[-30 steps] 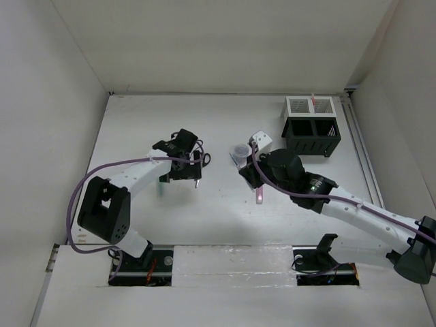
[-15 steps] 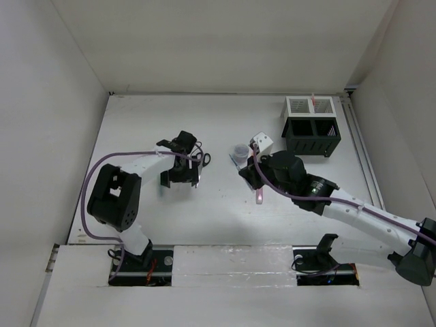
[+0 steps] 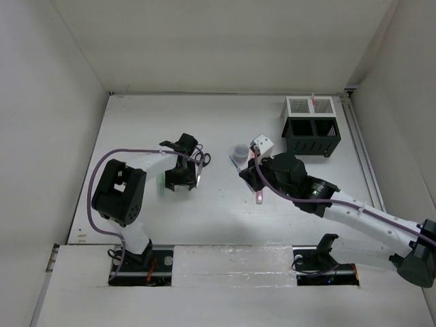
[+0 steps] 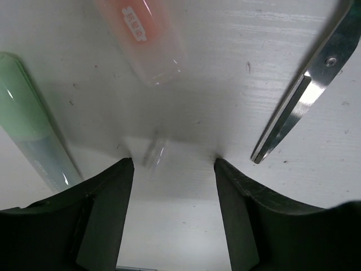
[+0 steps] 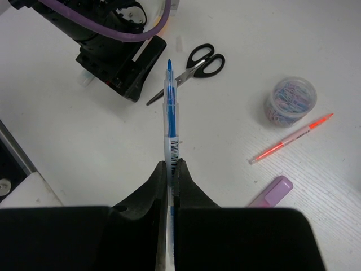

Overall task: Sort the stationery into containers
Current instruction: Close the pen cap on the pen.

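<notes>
My left gripper [image 4: 172, 169] is open and empty, low over the table. An orange highlighter [image 4: 141, 34] lies just ahead of it, a green highlighter [image 4: 34, 130] to its left and a scissors blade [image 4: 299, 107] to its right. From above, the left gripper [image 3: 182, 178] sits beside the black-handled scissors [image 3: 201, 160]. My right gripper [image 5: 171, 164] is shut on a blue pen [image 5: 168, 107] with a clear barrel and holds it above the table. The black mesh organiser [image 3: 311, 137] and the white mesh box [image 3: 310, 106] stand at the back right.
A clear jar of paper clips [image 5: 291, 101], a thin red pen [image 5: 290, 138] and a purple highlighter [image 5: 271, 192] lie right of the held pen. The jar [image 3: 238, 150] and the purple highlighter [image 3: 259, 197] also show from above. White walls close in the table.
The left arm has folded in and its gripper has come down and toward the near side beside the scissors. The right arm with the blue pen has barely moved.
</notes>
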Controlling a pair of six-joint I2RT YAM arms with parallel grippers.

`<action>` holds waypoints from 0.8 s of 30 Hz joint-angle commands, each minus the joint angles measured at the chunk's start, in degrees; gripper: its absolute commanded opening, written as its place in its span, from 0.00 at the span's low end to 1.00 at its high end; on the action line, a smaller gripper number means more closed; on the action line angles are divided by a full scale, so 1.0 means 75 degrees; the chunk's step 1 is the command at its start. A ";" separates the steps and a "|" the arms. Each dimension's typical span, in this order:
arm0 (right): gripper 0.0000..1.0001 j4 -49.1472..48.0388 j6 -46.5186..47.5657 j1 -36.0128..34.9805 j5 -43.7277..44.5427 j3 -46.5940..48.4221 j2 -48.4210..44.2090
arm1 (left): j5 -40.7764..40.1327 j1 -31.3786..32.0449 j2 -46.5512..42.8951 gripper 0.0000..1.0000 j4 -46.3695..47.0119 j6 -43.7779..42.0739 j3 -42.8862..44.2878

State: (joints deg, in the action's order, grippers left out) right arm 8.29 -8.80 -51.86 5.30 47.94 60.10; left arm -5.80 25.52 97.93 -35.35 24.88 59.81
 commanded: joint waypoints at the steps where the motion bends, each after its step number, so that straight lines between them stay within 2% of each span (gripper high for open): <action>1: 0.00 -0.0485 0.0083 -0.0070 -0.0109 -0.0075 -0.0173 | -0.0070 -0.0004 0.0197 0.55 -0.0126 -0.0060 -0.0076; 5: 0.00 -0.0485 0.0153 -0.0070 -0.0109 -0.0076 -0.0243 | -0.0140 -0.0004 0.0197 0.55 -0.0126 0.0010 -0.0076; 6: 0.00 -0.0485 0.0153 -0.0070 -0.0109 -0.0076 -0.0313 | -0.0140 -0.0004 0.0197 0.49 -0.0126 0.0010 -0.0076; 12: 0.00 -0.0485 0.0153 -0.0070 -0.0039 -0.0076 -0.0383 | -0.0140 -0.0004 0.0372 0.35 -0.0126 0.0010 -0.0076; 19: 0.00 -0.0485 0.0153 -0.0070 0.0032 -0.0076 -0.0384 | -0.0140 -0.0004 0.0372 0.29 -0.0126 0.0010 -0.0076; 24: 0.00 -0.0485 0.0153 -0.0070 0.0032 -0.0146 -0.0384 | -0.0315 -0.0004 0.0525 0.29 -0.0126 0.0081 -0.0076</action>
State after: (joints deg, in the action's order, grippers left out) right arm 8.12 -8.34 -51.86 5.34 47.00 58.46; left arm -4.32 25.78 98.65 -34.39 25.56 60.16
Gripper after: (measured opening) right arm 0.056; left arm 0.294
